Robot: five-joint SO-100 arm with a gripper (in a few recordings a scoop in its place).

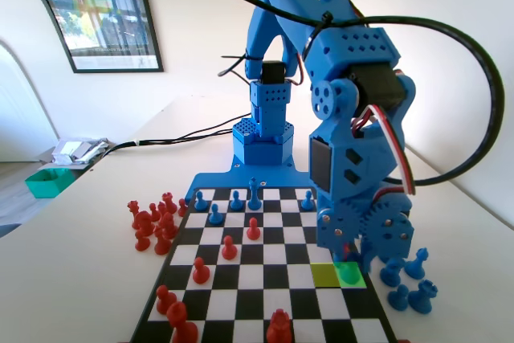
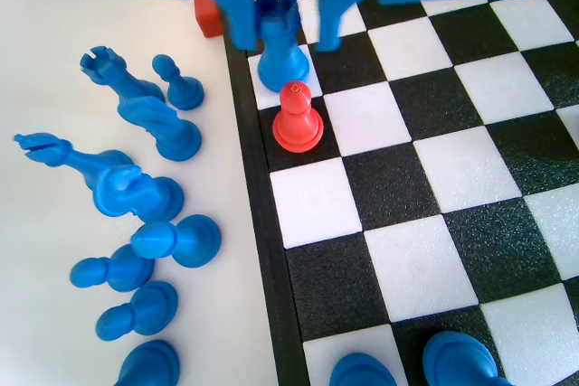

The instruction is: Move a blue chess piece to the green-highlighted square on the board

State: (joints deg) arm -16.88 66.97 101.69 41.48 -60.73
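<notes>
Low over the right edge of the board point(image 1: 241, 279) in the fixed view, the blue arm's gripper point(image 2: 282, 38) hangs with its jaws apart on either side of a tall blue piece with a notched crown point(image 2: 279, 38); whether they touch it cannot be told. That piece stands on a white edge square in the wrist view, with a red pawn point(image 2: 298, 117) on the next square nearer the camera. Beneath the arm, the green-highlighted square point(image 1: 349, 272) glows beside a yellow-green one point(image 1: 324, 274), while spare blue pieces point(image 2: 136, 187) lie on the table off the board's edge.
</notes>
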